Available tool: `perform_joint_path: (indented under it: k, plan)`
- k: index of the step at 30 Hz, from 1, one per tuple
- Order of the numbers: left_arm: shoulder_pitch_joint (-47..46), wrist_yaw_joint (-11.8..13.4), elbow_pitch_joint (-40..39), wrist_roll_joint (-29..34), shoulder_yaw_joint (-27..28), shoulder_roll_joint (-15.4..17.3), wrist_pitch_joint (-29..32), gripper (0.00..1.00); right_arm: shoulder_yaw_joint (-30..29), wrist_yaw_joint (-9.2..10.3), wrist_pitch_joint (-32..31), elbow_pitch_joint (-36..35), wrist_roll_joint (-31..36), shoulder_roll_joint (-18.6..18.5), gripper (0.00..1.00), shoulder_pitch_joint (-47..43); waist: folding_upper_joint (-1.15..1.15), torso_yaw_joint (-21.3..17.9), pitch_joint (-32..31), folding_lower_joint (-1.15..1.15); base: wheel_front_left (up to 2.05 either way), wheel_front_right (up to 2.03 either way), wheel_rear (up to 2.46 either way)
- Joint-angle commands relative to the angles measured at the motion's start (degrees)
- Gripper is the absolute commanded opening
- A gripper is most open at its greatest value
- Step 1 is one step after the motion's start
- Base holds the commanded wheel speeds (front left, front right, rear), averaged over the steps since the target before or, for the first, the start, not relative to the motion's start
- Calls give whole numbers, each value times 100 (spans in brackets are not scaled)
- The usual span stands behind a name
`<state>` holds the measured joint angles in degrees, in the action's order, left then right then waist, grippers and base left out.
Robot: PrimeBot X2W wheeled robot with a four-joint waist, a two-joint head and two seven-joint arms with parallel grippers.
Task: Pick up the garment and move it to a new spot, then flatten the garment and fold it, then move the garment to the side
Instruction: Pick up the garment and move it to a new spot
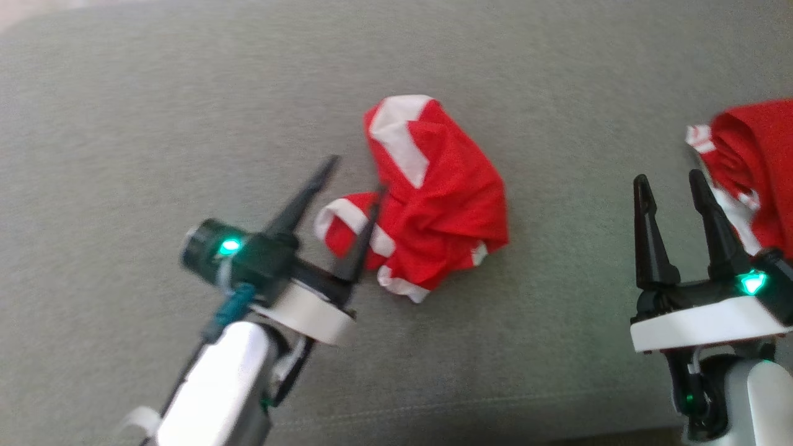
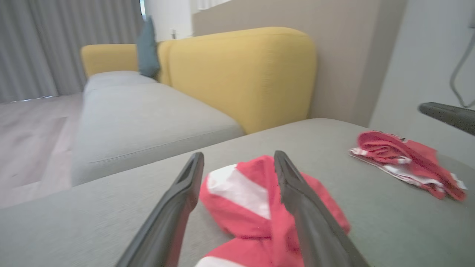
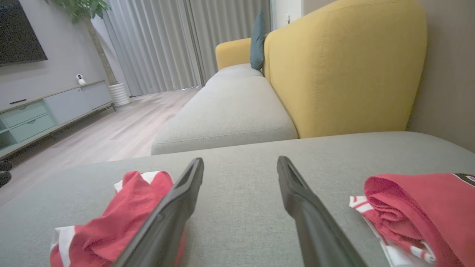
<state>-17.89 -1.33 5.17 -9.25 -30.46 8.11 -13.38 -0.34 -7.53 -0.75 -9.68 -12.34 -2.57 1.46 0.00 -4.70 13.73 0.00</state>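
The garment [image 1: 440, 192] is a crumpled red cloth with white bands, lying in a heap in the middle of the grey cushion [image 1: 155, 124]. My left gripper [image 1: 357, 174] stands open at its left edge, one finger over the white-banded corner and nothing clamped. In the left wrist view the garment [image 2: 237, 193] lies under and beyond that open gripper [image 2: 238, 155]. My right gripper [image 1: 669, 178] is open and empty, well to the right of the heap. In the right wrist view the garment [image 3: 122, 218] sits to the left of that gripper [image 3: 240, 160].
A second red and white cloth [image 1: 756, 161] lies bunched at the cushion's right edge, just right of my right gripper; it is also seen as a cloth [image 2: 404, 159] and a cloth [image 3: 419, 207]. A yellow sofa back [image 3: 345, 66] rises behind, with wooden floor [image 3: 111, 126] to the left.
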Motion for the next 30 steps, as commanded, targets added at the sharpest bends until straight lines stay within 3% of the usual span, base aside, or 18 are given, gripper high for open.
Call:
perform_joint_path:
  k: [1,5,12,18,30]
  plan:
    - [-35,191,-238,-110,446,63,-73,100,126,4,-61,-272,68,-31,100,85,0,343,-209,0,0,0,0]
    - [120,530,-213,-272,966,165,-122,100,107,4,-131,-337,132,-31,100,81,0,550,-286,0,0,0,0]
    - [414,781,-114,-509,1583,381,-149,100,47,4,-220,-341,175,-31,100,18,0,718,-453,0,0,0,0]
    - [784,769,-85,-619,1761,625,-109,100,-44,4,-301,-345,221,-31,100,-176,0,695,-661,0,0,0,0]
    - [1290,758,-134,-629,1597,754,41,100,-57,4,-436,-343,241,-31,100,-648,0,584,-1169,0,0,0,0]
